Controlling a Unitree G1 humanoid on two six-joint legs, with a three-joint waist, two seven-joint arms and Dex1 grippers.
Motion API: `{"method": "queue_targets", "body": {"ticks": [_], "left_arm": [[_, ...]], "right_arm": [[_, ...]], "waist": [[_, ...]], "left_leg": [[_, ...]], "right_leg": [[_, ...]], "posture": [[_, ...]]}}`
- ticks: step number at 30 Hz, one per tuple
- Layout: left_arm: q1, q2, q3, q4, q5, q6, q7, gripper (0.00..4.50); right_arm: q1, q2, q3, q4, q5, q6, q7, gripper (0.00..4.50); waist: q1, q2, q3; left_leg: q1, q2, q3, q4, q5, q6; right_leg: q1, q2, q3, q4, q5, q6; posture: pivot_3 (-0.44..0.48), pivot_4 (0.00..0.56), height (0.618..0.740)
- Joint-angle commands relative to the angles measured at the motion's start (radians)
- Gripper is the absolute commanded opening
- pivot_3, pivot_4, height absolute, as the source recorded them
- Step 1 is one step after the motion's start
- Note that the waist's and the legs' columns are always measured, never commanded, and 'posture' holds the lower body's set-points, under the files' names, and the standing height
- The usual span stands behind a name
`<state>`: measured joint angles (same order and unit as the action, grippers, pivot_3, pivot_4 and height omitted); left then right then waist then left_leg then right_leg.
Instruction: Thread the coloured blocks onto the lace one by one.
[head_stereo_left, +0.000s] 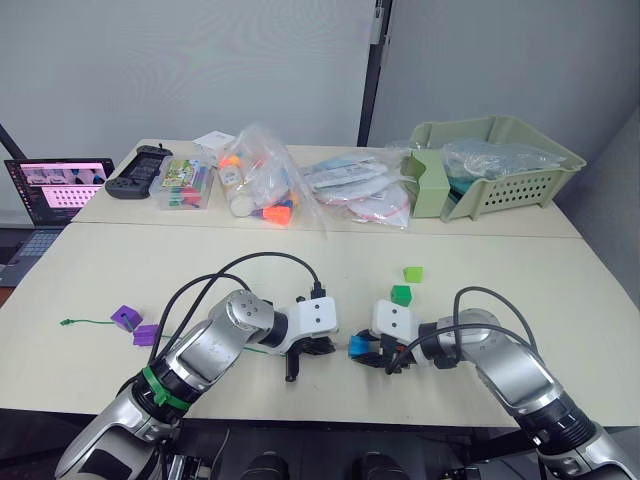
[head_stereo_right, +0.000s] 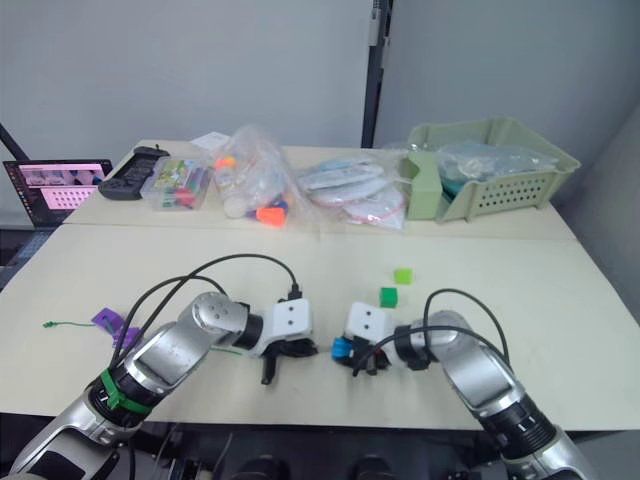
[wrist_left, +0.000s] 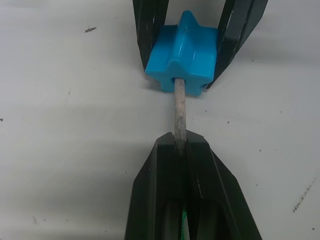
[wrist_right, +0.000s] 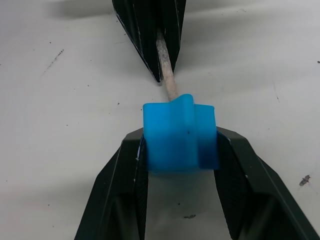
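Note:
A bright blue block (wrist_right: 177, 142) is clamped between the fingers of my right gripper (wrist_right: 180, 136), low over the table near its front edge. My left gripper (wrist_left: 180, 142) faces it, shut on the lace's stiff pale tip (wrist_left: 179, 110), and that tip enters the hole in the blue block (wrist_left: 185, 50). Behind my left arm the thin green lace (head_stereo_left: 85, 322) trails left across the table, past two purple blocks (head_stereo_left: 125, 318) (head_stereo_left: 146, 335). A dark green block (head_stereo_left: 401, 294) and a light green block (head_stereo_left: 413, 273) lie just behind my right gripper (head_stereo_left: 364, 348).
Along the back of the table are a pale green basket (head_stereo_left: 500, 160), clear bags of toys (head_stereo_left: 260, 185), a clear box of coloured pieces (head_stereo_left: 188, 185) and a black controller (head_stereo_left: 140, 170). A laptop (head_stereo_left: 60, 190) stands off the table's left side.

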<state>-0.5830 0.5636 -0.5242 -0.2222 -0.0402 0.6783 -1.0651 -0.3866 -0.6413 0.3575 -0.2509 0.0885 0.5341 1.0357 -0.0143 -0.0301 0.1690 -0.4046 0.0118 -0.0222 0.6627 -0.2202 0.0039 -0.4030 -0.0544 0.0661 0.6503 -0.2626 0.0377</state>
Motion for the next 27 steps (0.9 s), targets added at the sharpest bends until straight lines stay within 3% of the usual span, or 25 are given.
{"method": "queue_targets", "body": {"ticks": [1,15,27], "left_arm": [[0.001,-0.007,0.022,-0.042,-0.036,-0.03,-0.019,0.0],[0.035,0.066,0.051,-0.113,-0.057,0.015,-0.017,0.0],[0.049,0.063,0.042,-0.137,-0.066,0.035,0.004,0.0]], "right_arm": [[0.008,0.005,0.011,-0.023,0.007,-0.027,0.006,1.34],[0.057,-0.087,0.002,0.055,-0.006,-0.181,0.084,1.34],[0.053,-0.071,0.014,0.057,-0.013,-0.166,0.073,1.34]], "waist": [[0.0,0.0,0.0],[0.003,0.0,0.0],[0.003,0.0,0.0]], "left_leg": [[0.0,0.0,0.0,0.0,0.0,0.0],[-0.001,-0.001,0.0,0.0,0.0,0.0],[-0.001,-0.001,0.0,0.0,0.0,0.0]], "right_leg": [[0.0,0.0,0.0,0.0,0.0,0.0],[0.0,-0.001,0.0,0.0,0.0,0.0],[0.0,-0.001,-0.001,-0.001,0.0,0.0]], "posture": [[0.0,0.15,0.74],[0.0,0.15,0.74],[0.0,0.15,0.74]]}}
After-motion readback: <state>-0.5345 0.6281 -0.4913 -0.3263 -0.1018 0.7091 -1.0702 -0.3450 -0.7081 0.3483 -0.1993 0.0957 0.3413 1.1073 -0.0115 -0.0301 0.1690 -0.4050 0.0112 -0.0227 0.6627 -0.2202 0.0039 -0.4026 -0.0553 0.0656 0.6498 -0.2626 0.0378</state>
